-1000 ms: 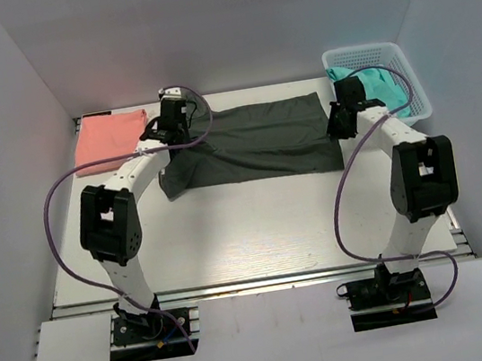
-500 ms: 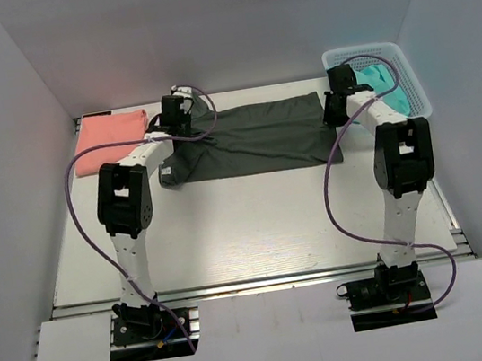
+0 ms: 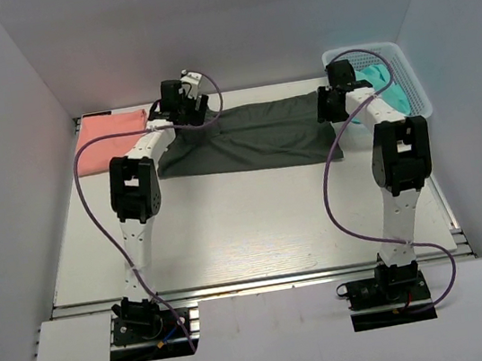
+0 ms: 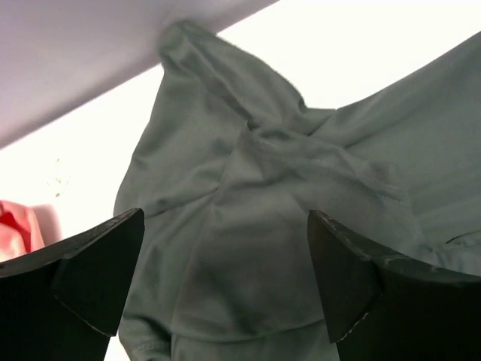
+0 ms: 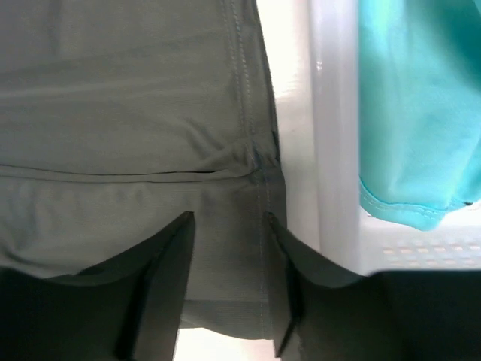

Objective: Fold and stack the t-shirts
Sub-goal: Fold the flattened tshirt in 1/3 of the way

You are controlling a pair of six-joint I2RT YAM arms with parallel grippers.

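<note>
A dark charcoal t-shirt lies folded into a long band across the back of the table. My left gripper hovers over its left end, and in the left wrist view the fingers stand wide open above the bunched sleeve, holding nothing. My right gripper is over the band's right end; its jaws are apart above the stitched hem, with the cloth lying flat beneath. The salmon pink t-shirt rests folded at the back left. A teal t-shirt fills the basket.
The white lattice basket stands at the back right corner, its wall right beside my right gripper and the teal fabric. White walls close in the back and sides. A pink edge shows left of my left fingers.
Both arms reached farther back, carrying the dark shirt's near edge over so the band became narrower. Both grippers went from shut to open and let the fabric go.
</note>
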